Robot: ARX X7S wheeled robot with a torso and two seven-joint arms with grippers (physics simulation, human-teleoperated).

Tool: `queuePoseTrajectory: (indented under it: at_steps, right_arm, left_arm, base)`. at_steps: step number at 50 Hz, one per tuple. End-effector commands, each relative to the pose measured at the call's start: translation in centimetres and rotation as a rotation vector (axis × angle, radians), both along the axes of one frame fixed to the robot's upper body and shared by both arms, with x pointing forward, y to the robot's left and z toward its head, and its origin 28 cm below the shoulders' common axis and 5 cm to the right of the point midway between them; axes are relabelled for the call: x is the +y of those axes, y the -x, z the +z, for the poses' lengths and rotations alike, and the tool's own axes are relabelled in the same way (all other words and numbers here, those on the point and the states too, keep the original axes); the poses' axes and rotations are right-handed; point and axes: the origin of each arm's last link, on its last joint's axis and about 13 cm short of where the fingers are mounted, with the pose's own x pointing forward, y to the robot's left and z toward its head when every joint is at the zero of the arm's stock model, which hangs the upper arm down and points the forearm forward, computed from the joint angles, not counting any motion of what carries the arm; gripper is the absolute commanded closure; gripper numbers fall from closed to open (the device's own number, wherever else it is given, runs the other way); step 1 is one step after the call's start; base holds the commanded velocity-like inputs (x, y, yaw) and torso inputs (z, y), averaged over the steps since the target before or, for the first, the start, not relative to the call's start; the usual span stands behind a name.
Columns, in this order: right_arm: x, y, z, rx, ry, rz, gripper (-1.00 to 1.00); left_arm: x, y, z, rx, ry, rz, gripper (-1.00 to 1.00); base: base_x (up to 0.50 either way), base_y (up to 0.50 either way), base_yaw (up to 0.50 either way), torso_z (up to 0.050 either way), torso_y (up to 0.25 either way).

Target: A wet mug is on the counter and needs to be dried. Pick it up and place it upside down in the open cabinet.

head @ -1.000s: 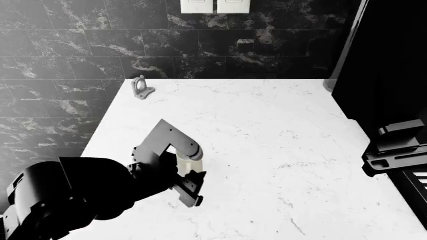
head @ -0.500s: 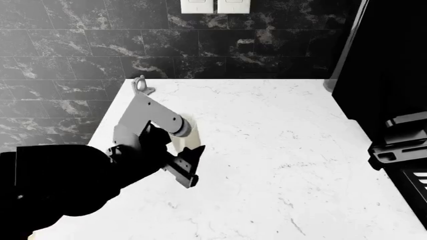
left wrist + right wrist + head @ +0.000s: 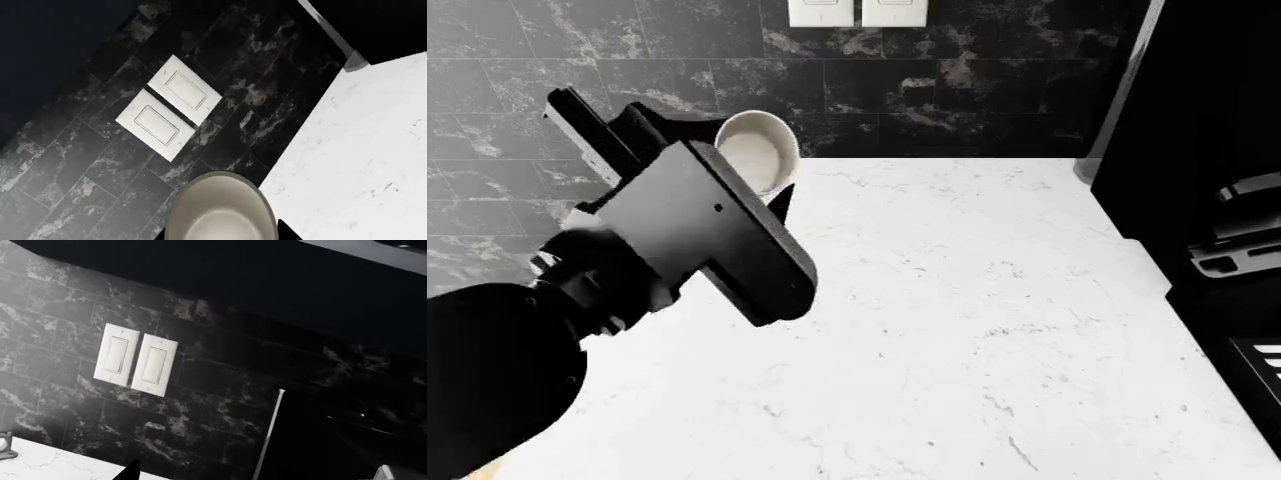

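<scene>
The mug [image 3: 757, 150] is held clear above the table [image 3: 988, 320], near its far left corner, tilted so its open mouth shows. It is gripped by the left fingers [image 3: 742, 160], largely hidden behind the arm. In the left wrist view the mug [image 3: 220, 210] is seen against the dark tiled wall [image 3: 87, 165] below two switch plates [image 3: 170, 107]. The right fingers' state cannot be told.

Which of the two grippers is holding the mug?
The left gripper holds the mug, lifted off the counter with its mouth facing the head camera. The right gripper sits far off by the dark unit, with nothing seen in it.
</scene>
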Motion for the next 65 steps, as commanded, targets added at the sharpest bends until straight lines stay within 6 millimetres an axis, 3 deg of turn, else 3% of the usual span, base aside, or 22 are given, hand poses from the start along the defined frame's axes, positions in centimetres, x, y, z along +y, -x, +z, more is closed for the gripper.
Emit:
queuePoseTrajectory:
  at_steps: [1,14,28,36,44,48,57,65]
  right_arm:
    - [-0.2,-1.3,1.6,0.029,0.011,0.08,-1.0]
    - [-0.3,-1.8,2.3,0.042,0.036,0.088,-1.0]
    - [-1.4,-2.2,4.0,0.208,-0.026,0.186,-1.0]
    - [-2.2,-2.5,4.9,0.32,-0.05,0.338,-1.0]
    - [-2.4,-2.4,4.7,0.364,0.106,0.507,-1.0]
    - [-2.7,-2.4,4.5,0.393,0.173,0.595,-1.0]
    - [-2.5,-3.5,5.0,0.471,0.191,0.681,-1.0]
    - [-1.9,-3.2,5.8,0.463,0.171,0.812,-1.0]
  left_arm:
    - [0.1,1.8,1.4,-0.498,-0.349,0.083,1.0]
    - [0.1,0.6,0.2,-0.878,-0.78,0.158,1.0]
    - [1.0,-0.1,1.5,-1.299,-1.072,0.184,1.0]
    - [0.9,0.0,2.8,-1.445,-1.092,0.177,1.0]
    - [1.2,-0.2,3.2,-1.598,-1.096,0.184,1.0]
    - [1.4,0.0,3.3,-1.624,-1.104,0.178,1.0]
    - [1.5,0.7,3.4,-1.627,-1.109,0.172,1.0]
    - [1.5,0.7,3.2,-1.644,-1.125,0.185,1.0]
  base:
    - [0.0,0.0,0.0,0.0,0.0]
    - [0.0,0.0,0.0,0.0,0.0]
    - [0.0,0.0,0.0,0.0,0.001]
    - [0.0,0.0,0.0,0.0,0.0]
    - [0.0,0.0,0.0,0.0,0.0]
    - [0.0,0.0,0.0,0.0,0.0]
    - [0.0,0.0,0.0,0.0,0.0]
    - [0.0,0.0,0.0,0.0,0.0]
